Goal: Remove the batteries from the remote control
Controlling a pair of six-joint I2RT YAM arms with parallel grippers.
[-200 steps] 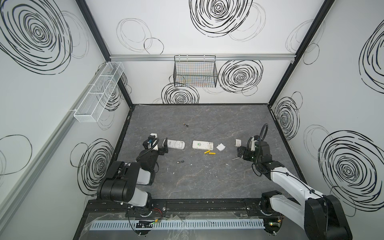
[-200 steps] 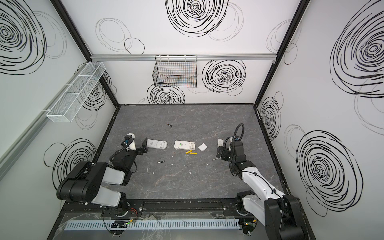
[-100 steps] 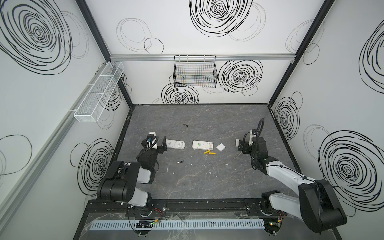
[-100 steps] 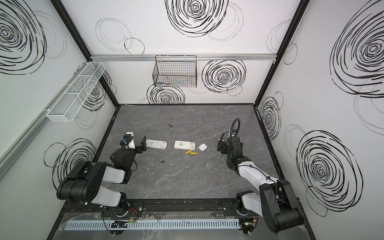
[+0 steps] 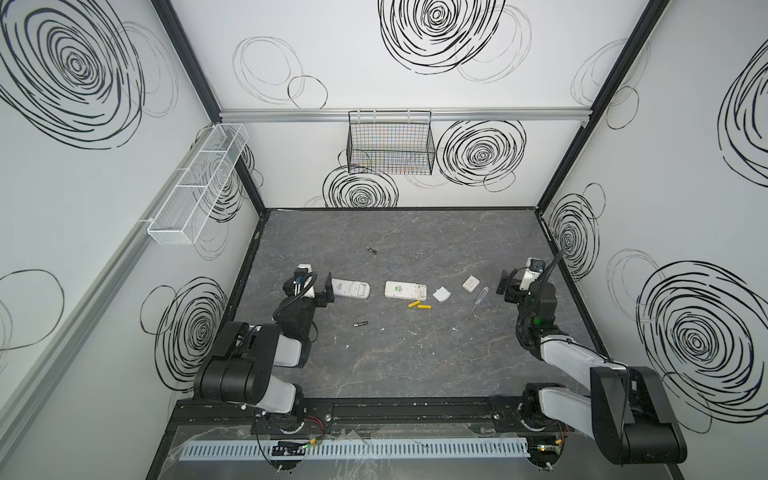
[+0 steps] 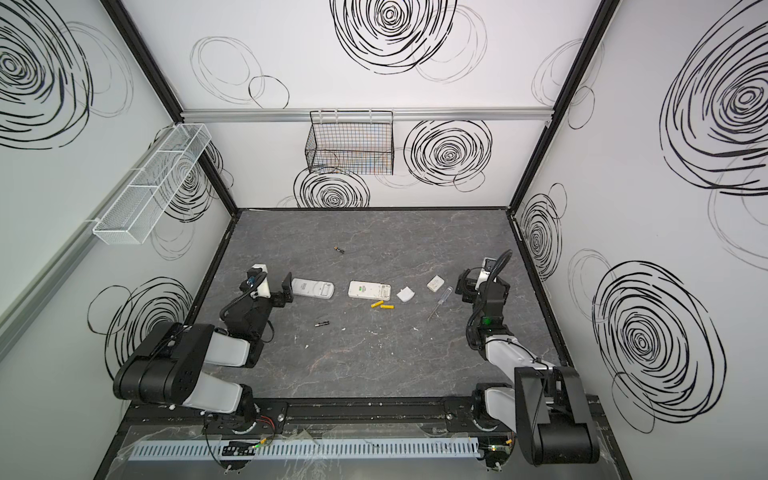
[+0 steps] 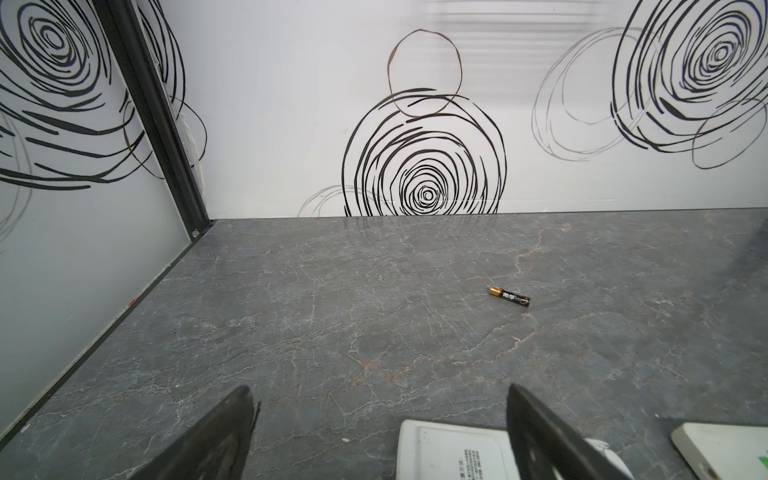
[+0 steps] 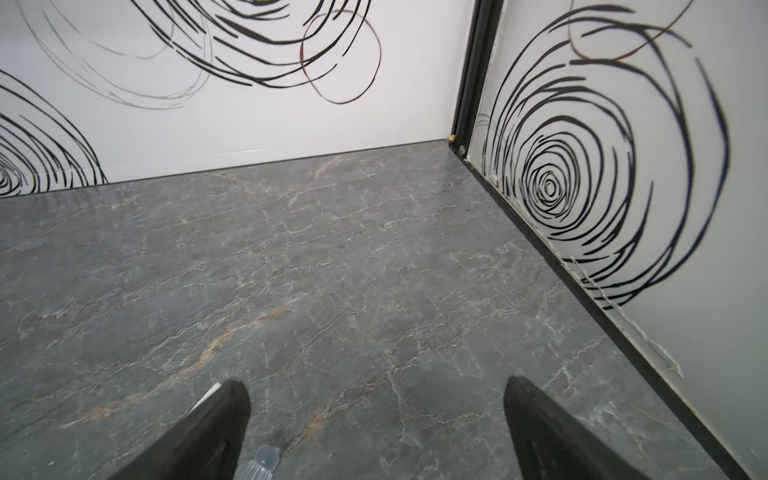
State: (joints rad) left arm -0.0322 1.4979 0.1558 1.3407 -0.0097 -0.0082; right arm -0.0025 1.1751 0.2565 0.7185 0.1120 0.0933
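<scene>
Your left end effector (image 7: 380, 395) and right end effector (image 8: 376, 388) gape empty while two bright yellow cylindrical batteries (image 5: 424, 307) and two black brass-tipped batteries (image 5: 360, 323) lie loose mid grey marbled tabletop (image 5: 415, 357): probably light, rigid, slick rollers, so pinch each across its middle.

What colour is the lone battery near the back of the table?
The battery is black with a gold end; clearest in the left wrist view.

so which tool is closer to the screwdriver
Right. The right tool hangs open just beside the screwdriver's clear handle; the left tool is far across the table, open at the end of the farther white remote.
</scene>
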